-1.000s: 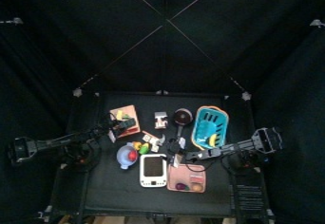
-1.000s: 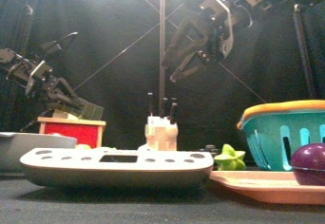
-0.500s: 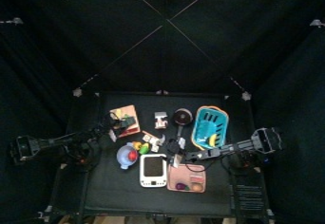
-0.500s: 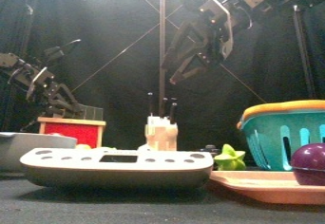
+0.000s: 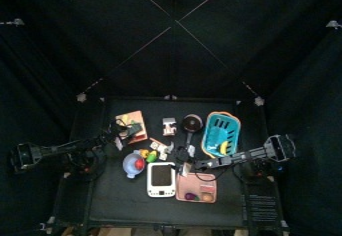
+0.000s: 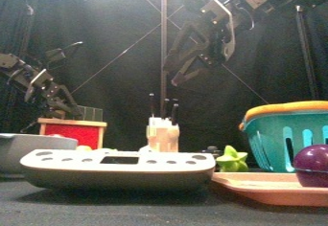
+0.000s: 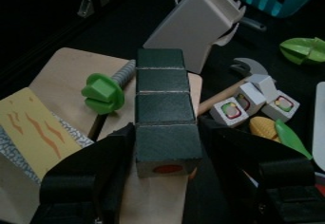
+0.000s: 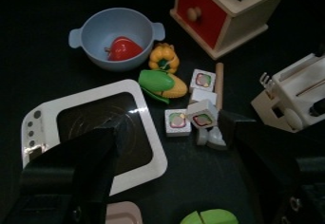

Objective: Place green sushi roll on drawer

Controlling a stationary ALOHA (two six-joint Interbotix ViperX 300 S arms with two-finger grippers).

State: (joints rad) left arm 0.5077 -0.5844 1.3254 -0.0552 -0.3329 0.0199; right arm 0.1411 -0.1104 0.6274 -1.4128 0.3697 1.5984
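Note:
The green sushi roll (image 7: 165,95), a row of dark green blocks, lies flat on the pale wooden top of the red drawer (image 7: 70,71). My left gripper (image 7: 168,140) is open, one jaw on each side of the roll's near end. In the top view the left gripper (image 5: 118,133) hangs over the drawer (image 5: 132,124) at the table's left. The front view shows the drawer (image 6: 71,134) low at the left, with the roll visible on top. My right gripper (image 8: 184,185) is open and holds nothing, high above the table's middle (image 6: 193,62).
A green bolt (image 7: 106,87) and a yellow card (image 7: 38,161) share the drawer top. Sushi pieces (image 8: 197,114), a white knife block (image 6: 161,134), a white toy cooktop, a blue pot (image 8: 114,33), a teal basket (image 5: 222,128) and a tray (image 6: 263,184) with a purple toy eggplant crowd the table.
The left gripper's jaws have spread a little wider around the roll, and the left arm has sunk slightly in the front view. The right arm has held still.

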